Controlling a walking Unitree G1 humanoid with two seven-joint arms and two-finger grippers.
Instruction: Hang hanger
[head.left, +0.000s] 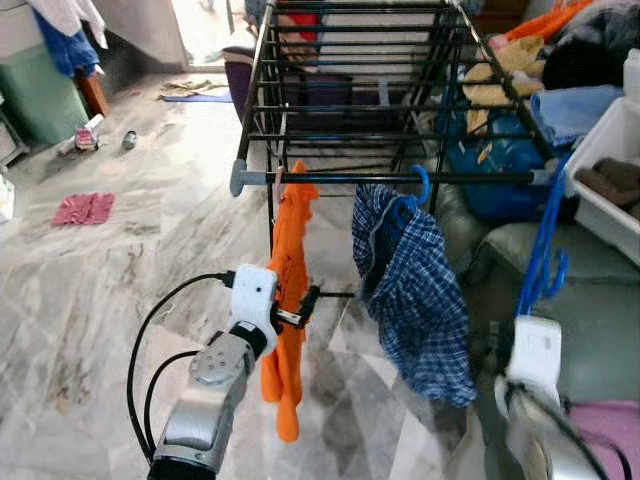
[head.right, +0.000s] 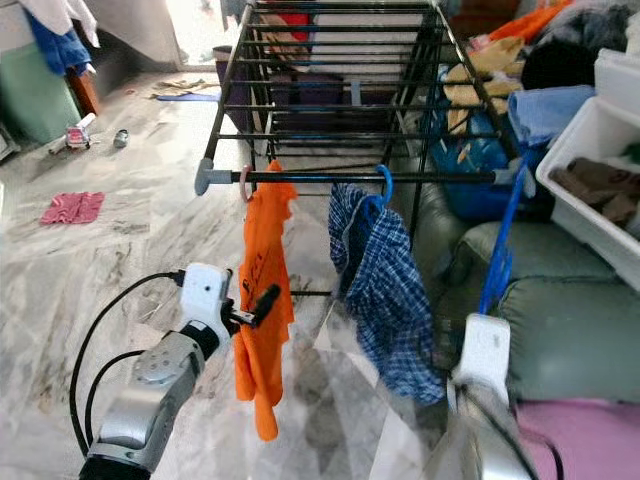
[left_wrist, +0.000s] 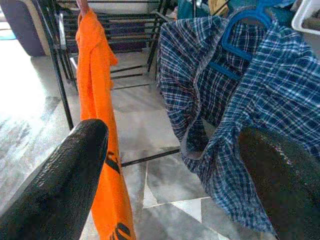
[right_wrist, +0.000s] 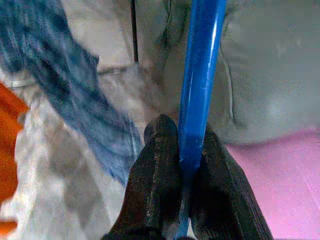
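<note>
Right gripper (right_wrist: 185, 165) clamped on glossy blue hanger (head.left: 545, 250), hook end blurred. Left gripper (head.left: 305, 305) spread wide by orange shirt (head.left: 287, 300). Plaid shirt (head.left: 420, 290) hangs from black rail (head.left: 400, 178).

A bare blue plastic hanger (head.left: 543, 258) is standing almost upright, pinched at its lower end between the fingers of the right end effector (right_wrist: 183, 150). It is rising toward the right end of the black drying rack's front rail (head.left: 460, 178), its top near that rail, well apart from the checked shirt.
</note>
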